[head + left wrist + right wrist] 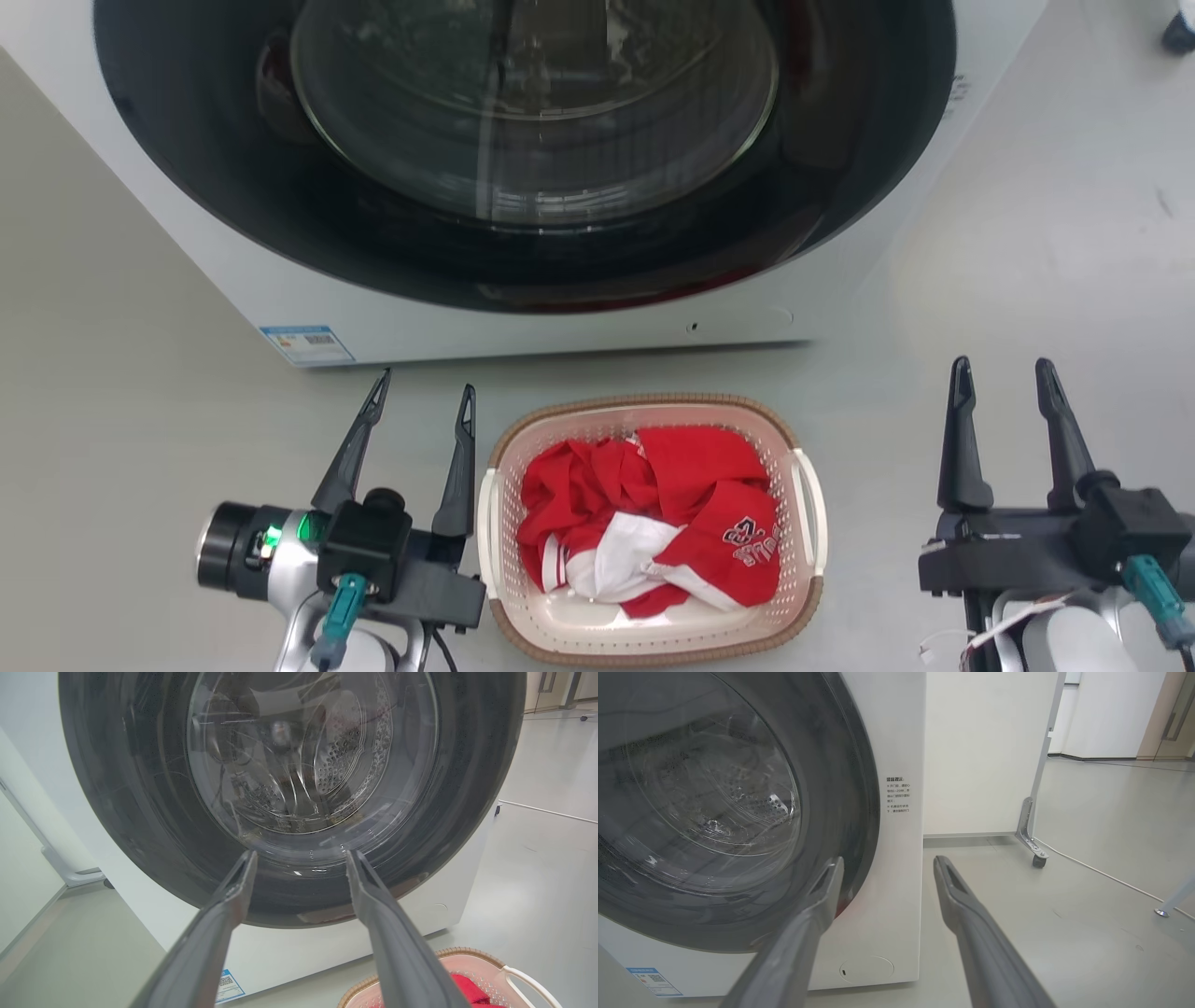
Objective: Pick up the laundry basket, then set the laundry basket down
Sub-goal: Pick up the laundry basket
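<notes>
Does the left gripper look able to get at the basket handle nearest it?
Probably yes. The left gripper is open right beside the laundry basket, with nothing standing between its fingers and the near white handle.

Laundry basket (644, 403) cream-white, perforated, brown woven rim; clothes (691, 467) red, white; washing machine (560, 331) white, dark door.

Head view: washing machine (523, 317) top cropped by the edge, and its blue label (306, 344) is too small to read. laundry basket (579, 627) floor mostly hidden under red clothes (691, 467) — in left wrist view, mostly cut off at the bottom.
</notes>
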Controlling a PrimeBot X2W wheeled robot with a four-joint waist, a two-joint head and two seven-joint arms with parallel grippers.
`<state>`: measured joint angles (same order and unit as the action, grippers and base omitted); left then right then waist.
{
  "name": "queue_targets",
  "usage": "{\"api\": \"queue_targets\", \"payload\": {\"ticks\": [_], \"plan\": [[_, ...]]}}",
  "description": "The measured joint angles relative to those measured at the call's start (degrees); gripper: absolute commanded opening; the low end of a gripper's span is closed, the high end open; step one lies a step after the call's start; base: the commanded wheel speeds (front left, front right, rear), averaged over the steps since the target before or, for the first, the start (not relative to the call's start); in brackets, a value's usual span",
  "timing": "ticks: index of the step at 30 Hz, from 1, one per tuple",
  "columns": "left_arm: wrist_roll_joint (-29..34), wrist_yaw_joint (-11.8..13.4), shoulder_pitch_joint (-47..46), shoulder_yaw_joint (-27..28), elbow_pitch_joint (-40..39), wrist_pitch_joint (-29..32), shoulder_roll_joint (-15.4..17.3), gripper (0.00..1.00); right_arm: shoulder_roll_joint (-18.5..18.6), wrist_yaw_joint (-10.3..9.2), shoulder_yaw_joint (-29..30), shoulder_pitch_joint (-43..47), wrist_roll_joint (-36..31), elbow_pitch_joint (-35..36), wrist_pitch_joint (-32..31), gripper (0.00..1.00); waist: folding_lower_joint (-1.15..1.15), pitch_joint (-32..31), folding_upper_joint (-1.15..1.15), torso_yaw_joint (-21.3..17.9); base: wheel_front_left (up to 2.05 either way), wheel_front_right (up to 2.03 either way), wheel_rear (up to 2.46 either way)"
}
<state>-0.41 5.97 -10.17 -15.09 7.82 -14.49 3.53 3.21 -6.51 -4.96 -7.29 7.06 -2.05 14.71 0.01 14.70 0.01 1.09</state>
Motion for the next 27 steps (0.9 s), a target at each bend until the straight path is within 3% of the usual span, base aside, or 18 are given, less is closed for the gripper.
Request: {"api": "queue_targets", "payload": {"ticks": [16,27], "plan": [[-3.1,-1.0,-12.4,0.4,15.9,0.9,-0.6,1.00,1.1,2.53,0.3,-13.8,0.6,-15.0,0.0,1.00,0.00,14.2,0.01,0.9,0.00,0.00,0.00],[-4.9,-2.0,-19.6,-0.3,24.2,1.4,-1.3,1.00,1.1,3.07,-1.0,-22.1,0.5,-23.6,0.0,1.00,0.00,23.6,0.01,1.3,0.00,0.00,0.00]]}}
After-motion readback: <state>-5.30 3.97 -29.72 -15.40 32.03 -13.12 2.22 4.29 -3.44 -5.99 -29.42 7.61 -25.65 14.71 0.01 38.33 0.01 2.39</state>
